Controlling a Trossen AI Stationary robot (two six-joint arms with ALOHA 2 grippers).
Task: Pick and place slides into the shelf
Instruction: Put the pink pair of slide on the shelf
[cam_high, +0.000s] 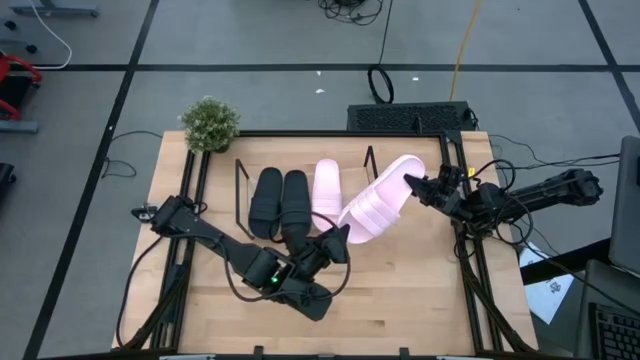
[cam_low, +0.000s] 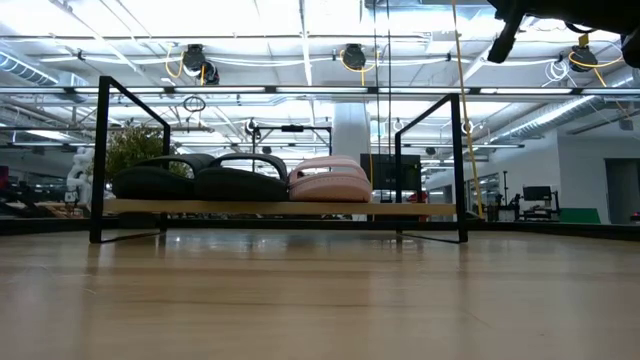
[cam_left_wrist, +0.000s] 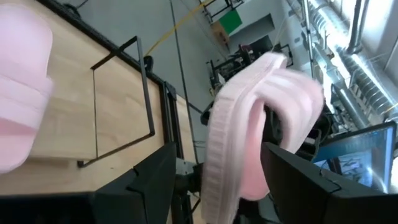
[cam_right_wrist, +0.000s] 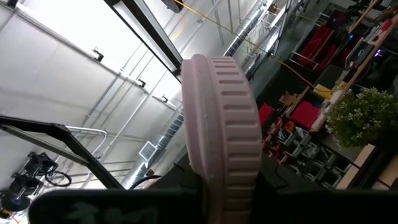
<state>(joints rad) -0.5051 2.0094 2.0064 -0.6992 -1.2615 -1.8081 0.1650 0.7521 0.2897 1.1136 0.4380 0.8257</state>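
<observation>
Right gripper (cam_high: 413, 184) is clamped on one end of the second pink slide (cam_high: 380, 210), carrying it in the air over the right part of the shelf (cam_high: 240, 175). Right wrist view: ribbed sole edge (cam_right_wrist: 224, 124) sits pinched between the fingers. Left gripper (cam_high: 333, 236) is at the slide's other, nearer end; left wrist view shows its fingers (cam_left_wrist: 140, 180) spread either side of the slide (cam_left_wrist: 249, 124), not closed on it.

Shelf state: two black slides (cam_high: 281, 200) side by side at the left, first pink slide (cam_high: 327, 185) just right of them, touching or nearly so. In the low view all three (cam_low: 235, 180) sit on the wooden base (cam_low: 420, 208). Base to the right of the first pink slide is bare up to the right wire end frame (cam_low: 455, 165).

The held slide lies diagonal over that gap, far end to the right, near end to the left. Potted plant (cam_high: 209, 123) sits at the far-left table corner, well apart from both arms.
</observation>
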